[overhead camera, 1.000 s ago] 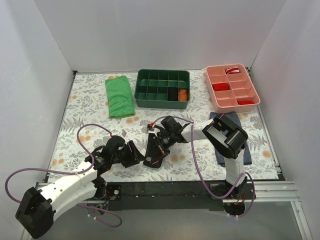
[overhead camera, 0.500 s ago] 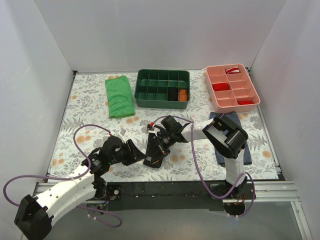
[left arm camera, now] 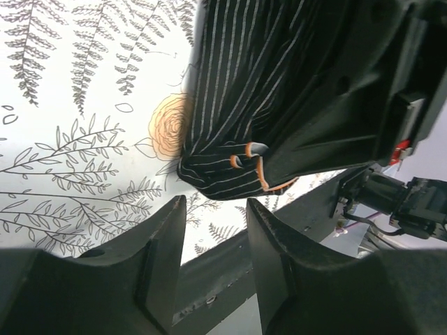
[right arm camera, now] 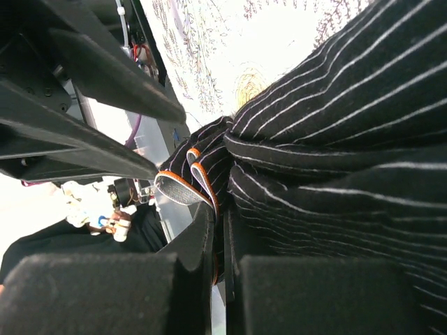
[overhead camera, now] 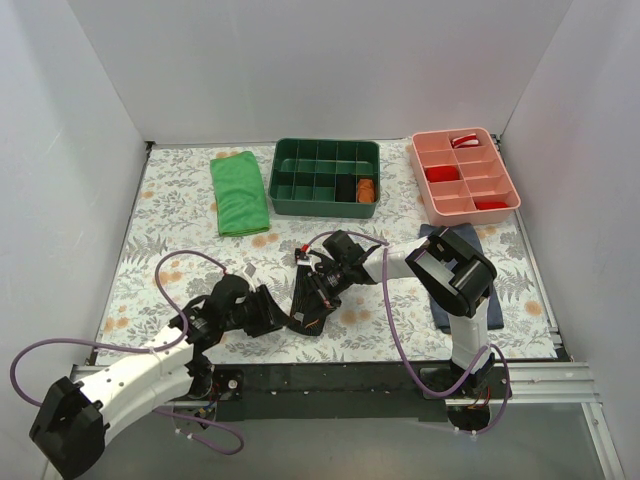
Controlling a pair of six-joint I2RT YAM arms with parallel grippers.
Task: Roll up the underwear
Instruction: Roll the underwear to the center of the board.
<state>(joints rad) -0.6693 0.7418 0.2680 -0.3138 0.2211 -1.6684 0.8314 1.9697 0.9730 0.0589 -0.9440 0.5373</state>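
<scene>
In front of the dark green tray (overhead camera: 325,205), on the side toward the arm bases, the underwear (overhead camera: 308,298) lies bunched on the flower-printed tablecloth (overhead camera: 160,200). It forms a narrow black bundle with fine pale pinstripes, and its long axis runs roughly from the tray toward the near table edge.

The right gripper (overhead camera: 320,285) reaches in from the tray's right-hand side and rests on top of the bundle. In the right wrist view its jaws are pressed almost together on a fold of the striped fabric, so it is clamped on the underwear. An orange-edged tag (right arm camera: 183,188) sticks out just beyond the fingertips.

The left gripper (left arm camera: 215,206) lies low over the cloth, about as far from the tray as the bundle's near end and slightly to its left. Its jaws stand apart with nothing between them. The rounded, folded end of the underwear sits just past the fingertips (left arm camera: 173,209); whether they touch it cannot be told.

Directly left of the tray a bright green cloth (overhead camera: 240,195) lies folded flat. Directly right of the tray stands a pink tray (overhead camera: 498,180) with red items in several compartments. One right-hand compartment of the dark green tray holds an orange item (overhead camera: 366,188). A navy garment (overhead camera: 478,233) lies in front of the pink tray, to the right of the dark green one, and is largely hidden by the right arm.
</scene>
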